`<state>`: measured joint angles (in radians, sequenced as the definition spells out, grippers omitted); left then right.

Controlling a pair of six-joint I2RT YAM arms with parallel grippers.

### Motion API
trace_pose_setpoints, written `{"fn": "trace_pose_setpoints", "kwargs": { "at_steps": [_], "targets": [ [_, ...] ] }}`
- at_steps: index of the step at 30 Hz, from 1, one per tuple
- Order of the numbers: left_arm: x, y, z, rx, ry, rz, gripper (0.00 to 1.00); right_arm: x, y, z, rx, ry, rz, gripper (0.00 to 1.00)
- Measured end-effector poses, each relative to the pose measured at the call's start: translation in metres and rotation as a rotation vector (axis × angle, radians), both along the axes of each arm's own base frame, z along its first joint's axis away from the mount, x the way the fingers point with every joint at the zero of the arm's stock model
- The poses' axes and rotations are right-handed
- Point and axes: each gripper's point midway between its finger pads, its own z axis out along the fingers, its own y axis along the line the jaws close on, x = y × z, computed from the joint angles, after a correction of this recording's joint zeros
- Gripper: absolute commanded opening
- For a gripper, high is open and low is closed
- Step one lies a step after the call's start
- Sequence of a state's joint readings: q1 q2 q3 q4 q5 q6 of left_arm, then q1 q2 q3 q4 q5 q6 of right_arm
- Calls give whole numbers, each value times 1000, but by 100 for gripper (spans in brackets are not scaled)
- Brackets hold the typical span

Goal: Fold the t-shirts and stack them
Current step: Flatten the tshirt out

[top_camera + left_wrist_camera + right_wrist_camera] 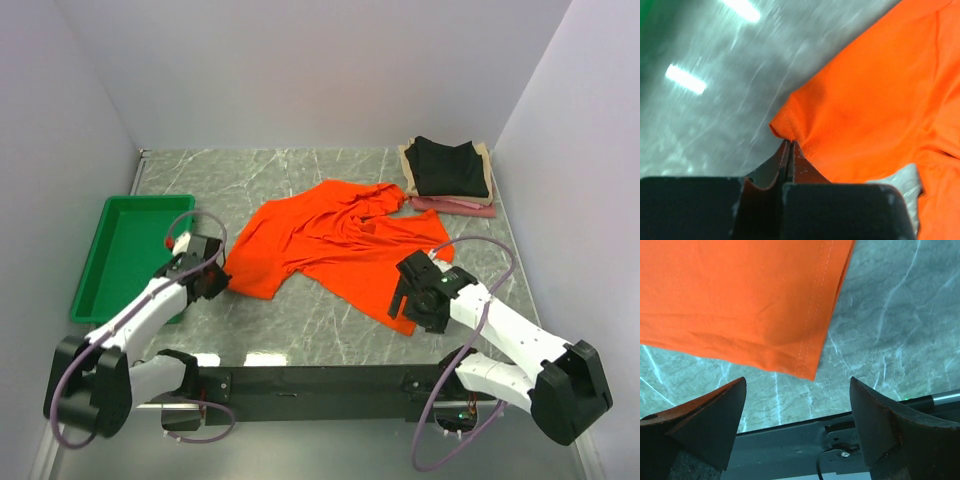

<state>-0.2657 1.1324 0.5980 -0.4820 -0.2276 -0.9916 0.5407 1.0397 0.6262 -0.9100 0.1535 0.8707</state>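
Observation:
A large bright orange t-shirt (335, 245) lies rumpled across the middle of the marble table. My left gripper (222, 279) is shut on the shirt's left hem corner; in the left wrist view the orange t-shirt (875, 95) bunches at the tip of the closed gripper (790, 144). My right gripper (403, 303) is open above the shirt's near right corner; in the right wrist view the orange t-shirt (740, 300) has its hemmed corner just beyond the gap of the open gripper (797, 385), untouched. Folded black (452, 166), beige (405, 160) and pink (455, 206) shirts are stacked at the back right.
A green plastic tray (125, 255) stands at the left, just beside my left arm. White walls close in the table on three sides. The black mounting rail (320, 380) runs along the near edge, also seen in the right wrist view (790, 445).

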Motion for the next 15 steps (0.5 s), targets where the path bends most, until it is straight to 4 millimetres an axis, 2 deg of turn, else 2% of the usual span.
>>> {"fn": "trace_pose_setpoints", "kwargs": {
  "at_steps": [3,5,11,15],
  "targets": [
    [-19,-3,-6,-22,14,-3,0,-1,-1,-1,8,-7,-30,89],
    [-24,-6,-3,-33,11,-2,1,-1,-2,-2,4,-11,-49,88],
    [-22,-8,8,-41,-37,-6,1,-3,-1,-10,13,-4,-81,82],
    [-21,-7,13,-43,-61,-3,1,-14,-3,-23,20,33,-91,77]
  ]
}}
